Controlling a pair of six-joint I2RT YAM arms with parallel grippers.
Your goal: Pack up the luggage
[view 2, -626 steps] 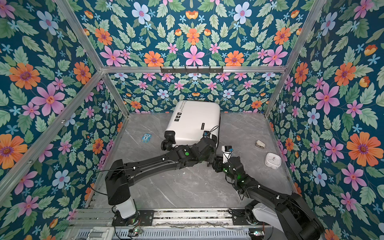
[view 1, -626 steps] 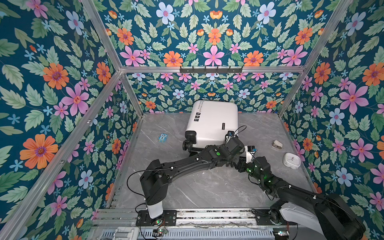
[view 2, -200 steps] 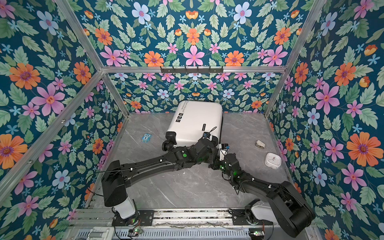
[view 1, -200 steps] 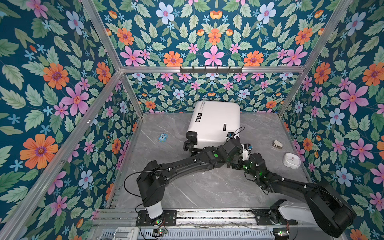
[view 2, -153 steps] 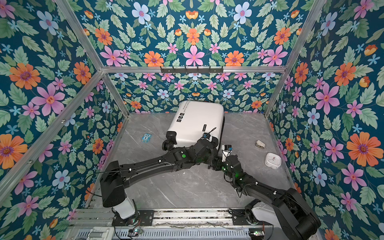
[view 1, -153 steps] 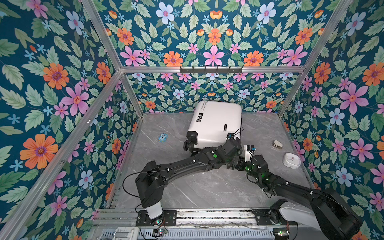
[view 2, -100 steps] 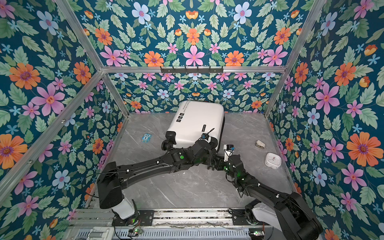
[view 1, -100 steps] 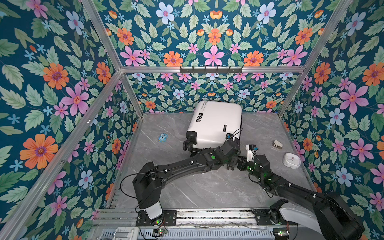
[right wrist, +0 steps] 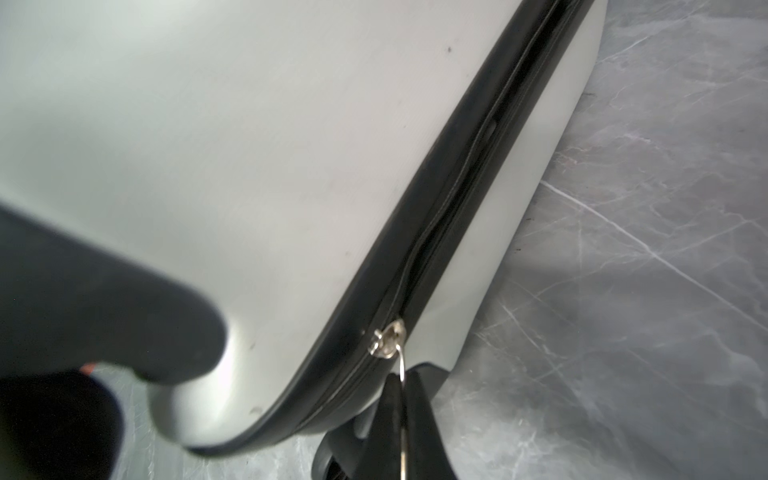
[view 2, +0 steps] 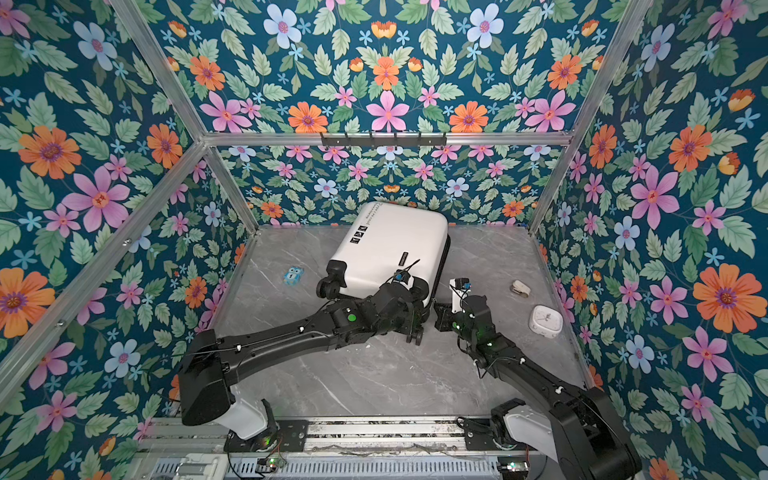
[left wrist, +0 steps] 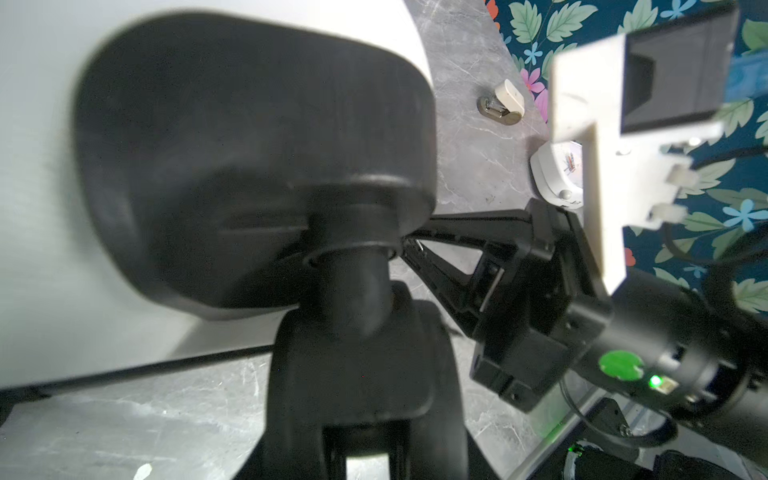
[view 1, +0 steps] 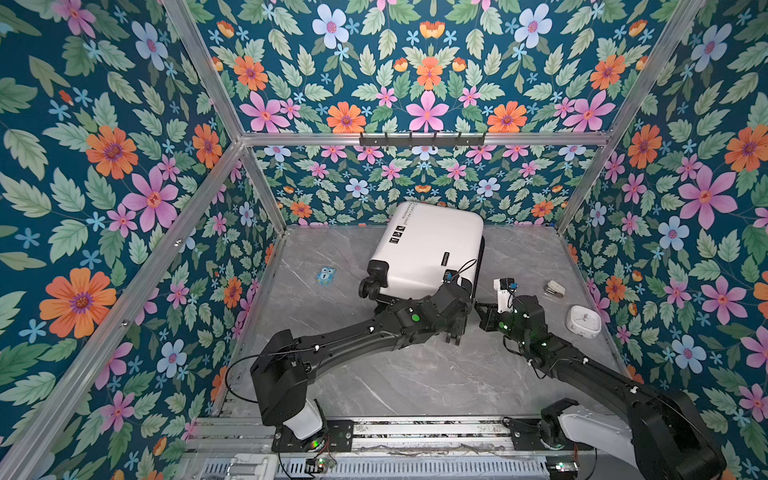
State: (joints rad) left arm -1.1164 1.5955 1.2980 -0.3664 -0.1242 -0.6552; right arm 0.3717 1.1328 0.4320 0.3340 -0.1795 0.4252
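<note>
Both top views: the suitcase (view 1: 428, 245) is lying flat and closed at the far middle of the bench (view 1: 395, 374). Black print (view 1: 397, 235) and a small tag (view 1: 444, 258) are sitting on the shell, too small to read.

The left gripper (view 1: 455, 332) is pressing in at its near right corner, I'd guess to steady the case.

Left wrist view: a wheel (left wrist: 361, 365) is filling the frame, and it's too blurry to tell whether the left gripper is holding it.

Right wrist view: the right gripper (right wrist: 397, 386) is pinching tight on the zip pull (right wrist: 386, 338), probably for running the zip (right wrist: 449, 216) round.
</note>
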